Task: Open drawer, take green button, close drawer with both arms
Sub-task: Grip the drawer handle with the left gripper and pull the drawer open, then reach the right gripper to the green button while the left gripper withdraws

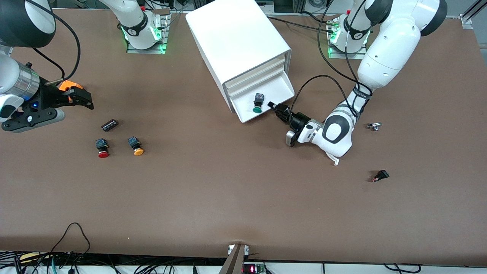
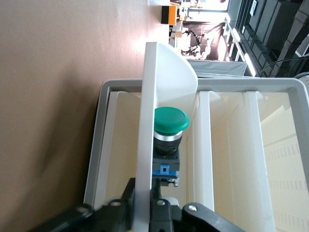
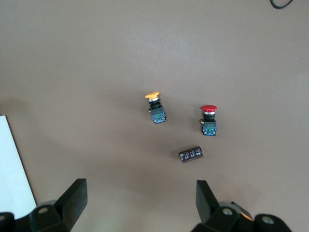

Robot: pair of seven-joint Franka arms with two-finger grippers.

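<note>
The white cabinet stands at the middle of the table near the robots' bases. Its drawer is pulled out toward the front camera. The green-capped button lies inside it, close to the front wall. My left gripper is shut on the drawer's front wall. In the left wrist view the fingers straddle that wall, with the button just inside. My right gripper is open and empty, up over the table at the right arm's end, as the right wrist view shows.
A red-capped button, an orange-capped button and a small dark cylinder lie below the right gripper. A small metal part and a black part lie toward the left arm's end.
</note>
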